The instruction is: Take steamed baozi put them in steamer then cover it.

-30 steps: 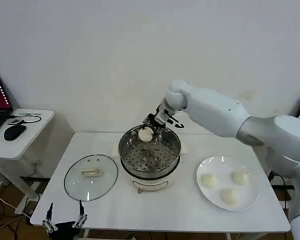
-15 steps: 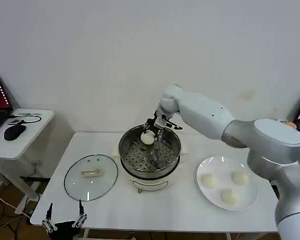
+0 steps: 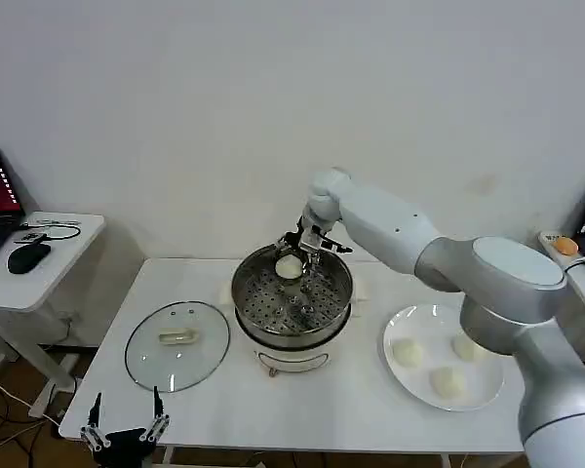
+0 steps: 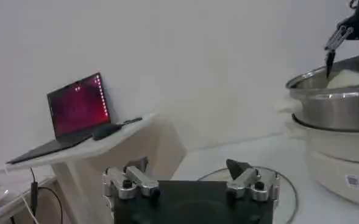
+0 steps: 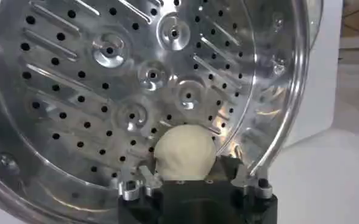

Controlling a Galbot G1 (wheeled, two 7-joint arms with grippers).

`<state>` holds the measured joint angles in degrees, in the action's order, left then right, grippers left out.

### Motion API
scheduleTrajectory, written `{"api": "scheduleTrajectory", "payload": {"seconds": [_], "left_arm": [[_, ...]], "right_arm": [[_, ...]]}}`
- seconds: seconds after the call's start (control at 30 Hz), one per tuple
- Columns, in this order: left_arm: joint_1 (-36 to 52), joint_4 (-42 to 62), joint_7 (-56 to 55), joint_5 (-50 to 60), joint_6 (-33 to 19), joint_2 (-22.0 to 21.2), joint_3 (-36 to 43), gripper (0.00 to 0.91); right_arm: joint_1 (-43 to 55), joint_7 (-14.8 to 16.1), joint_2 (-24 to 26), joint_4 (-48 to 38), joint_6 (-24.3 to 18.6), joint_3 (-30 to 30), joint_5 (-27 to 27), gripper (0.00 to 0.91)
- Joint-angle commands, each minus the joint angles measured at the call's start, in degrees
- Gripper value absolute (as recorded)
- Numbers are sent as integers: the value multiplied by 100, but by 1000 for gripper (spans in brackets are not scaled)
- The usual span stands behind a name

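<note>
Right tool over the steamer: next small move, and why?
Probably lift clear of the baozi. The right tool is open around a baozi inside the steamer near its far wall, seemingly set down on the perforated floor. The left tool waits open.

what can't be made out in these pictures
- Underside of the bun at the right tool: right wrist view, hidden by the tool; resting on the steamer floor or not is unclear.
- Steamer interior: left wrist view, blocked by its wall.
- Lid: left wrist view, mostly behind the left tool.
</note>
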<state>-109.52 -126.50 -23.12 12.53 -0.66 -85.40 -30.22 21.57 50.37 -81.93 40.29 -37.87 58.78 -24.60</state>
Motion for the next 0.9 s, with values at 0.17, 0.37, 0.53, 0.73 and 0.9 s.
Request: {"api": "scheduleTrajectory", "payload": {"seconds": [0.17,0.37,0.53,0.73,0.9], "left_arm": [[37,-36,66,61,34,24,91,907],[66,-307,690,113,458,198,99,907],[122,-441,863,106,646,351,71,907],[207,-338,913,134,631,390,169,907],[332,-252,1083,285,635,369,239,907]], "right_arm": [[982,97,1434,2238,2675,365,1817,907],[1385,236,3046,3496,3991,878,2489,907],[1370,464,4397,4019,4334,1249,2653,907],[1152,628,5583,4649,4353,1773,3088,907],[918,584,5928,5074,4526,2253,3073,907]]}}
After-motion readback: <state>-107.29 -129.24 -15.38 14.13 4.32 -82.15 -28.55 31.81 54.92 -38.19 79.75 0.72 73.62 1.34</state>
